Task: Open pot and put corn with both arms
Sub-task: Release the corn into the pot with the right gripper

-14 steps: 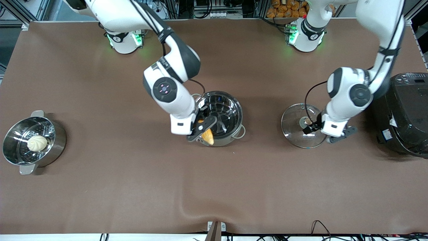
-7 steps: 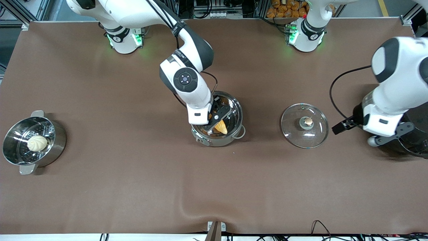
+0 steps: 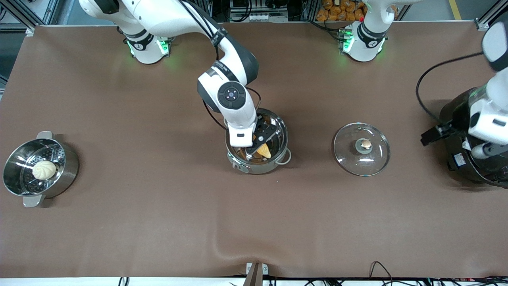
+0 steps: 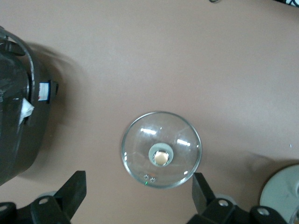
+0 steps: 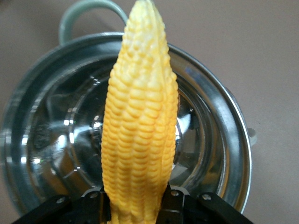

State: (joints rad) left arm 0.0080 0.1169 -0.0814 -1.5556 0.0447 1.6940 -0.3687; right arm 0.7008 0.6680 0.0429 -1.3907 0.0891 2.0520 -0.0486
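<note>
The right arm's black two-finger gripper [image 3: 260, 143] was closed on a yellow-orange corn cob [image 3: 263, 151], squeezing it at its thick end, and it hung over the open mouth of the round shiny steel pot [image 3: 278, 137]. The right wrist view showed the corn cob [image 5: 140, 116] reaching across the pot's smooth inside [image 5: 56, 140], with its thin tip near a pale loop handle [image 5: 88, 14]. The pot sat near the middle of the brown table [image 3: 158, 222]. The flat round glass lid [image 3: 361, 149] lay on the table beside the pot, toward the left arm's end. The left arm's black gripper [image 4: 135, 198] was open and held nothing. It hung by the big black cooker [image 3: 472, 159] at that edge of the table. At the right arm's edge sat a steel steamer pot [image 3: 65, 167] with a pale round bun [image 3: 44, 170] inside.
</note>
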